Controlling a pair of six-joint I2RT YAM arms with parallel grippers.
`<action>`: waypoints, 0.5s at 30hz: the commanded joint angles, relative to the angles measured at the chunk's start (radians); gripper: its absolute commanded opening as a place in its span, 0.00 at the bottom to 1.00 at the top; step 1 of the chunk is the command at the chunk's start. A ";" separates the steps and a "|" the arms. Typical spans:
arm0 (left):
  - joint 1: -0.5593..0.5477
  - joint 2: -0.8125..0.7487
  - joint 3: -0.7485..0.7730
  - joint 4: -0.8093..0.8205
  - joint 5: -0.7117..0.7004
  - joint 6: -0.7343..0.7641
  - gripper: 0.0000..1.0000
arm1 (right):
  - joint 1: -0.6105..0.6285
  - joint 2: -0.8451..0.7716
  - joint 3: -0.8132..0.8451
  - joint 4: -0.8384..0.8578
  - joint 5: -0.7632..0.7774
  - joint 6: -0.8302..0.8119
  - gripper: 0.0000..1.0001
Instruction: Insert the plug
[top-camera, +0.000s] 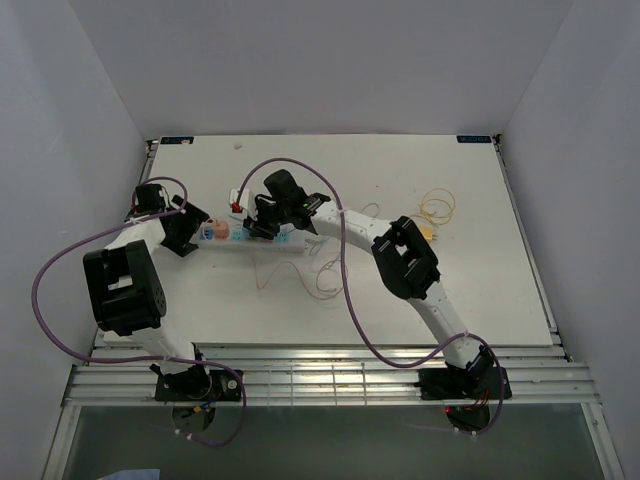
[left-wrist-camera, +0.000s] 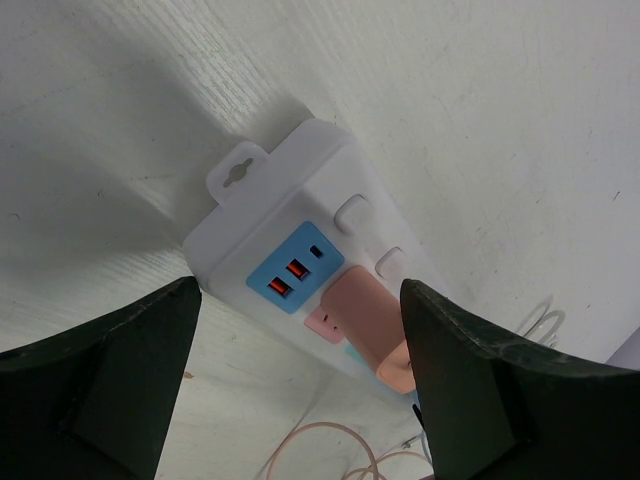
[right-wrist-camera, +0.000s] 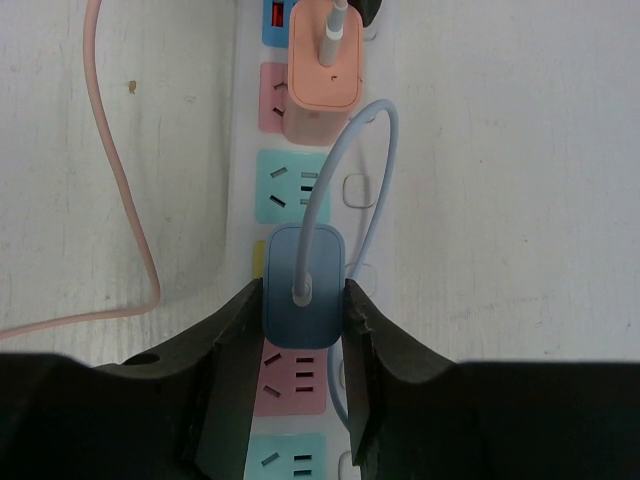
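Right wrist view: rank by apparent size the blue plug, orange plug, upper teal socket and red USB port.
1. Blue plug and orange plug: about alike. The blue one sits nearer the camera, so I won't rank them.
2. Upper teal socket.
3. Red USB port, cut off by the frame edge.

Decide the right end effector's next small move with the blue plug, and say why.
Probably let go of the blue plug: the right end effector grips it already in the power strip, between the teal socket and pink socket.
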 joint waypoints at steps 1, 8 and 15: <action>-0.017 0.007 0.021 -0.024 0.028 0.018 0.91 | -0.007 0.126 -0.092 -0.270 0.077 0.030 0.08; -0.018 0.004 0.024 -0.022 0.030 0.020 0.91 | -0.007 0.126 -0.057 -0.276 0.080 0.050 0.08; -0.018 -0.004 0.043 -0.028 0.031 0.015 0.92 | -0.007 0.039 -0.094 -0.184 0.084 0.091 0.22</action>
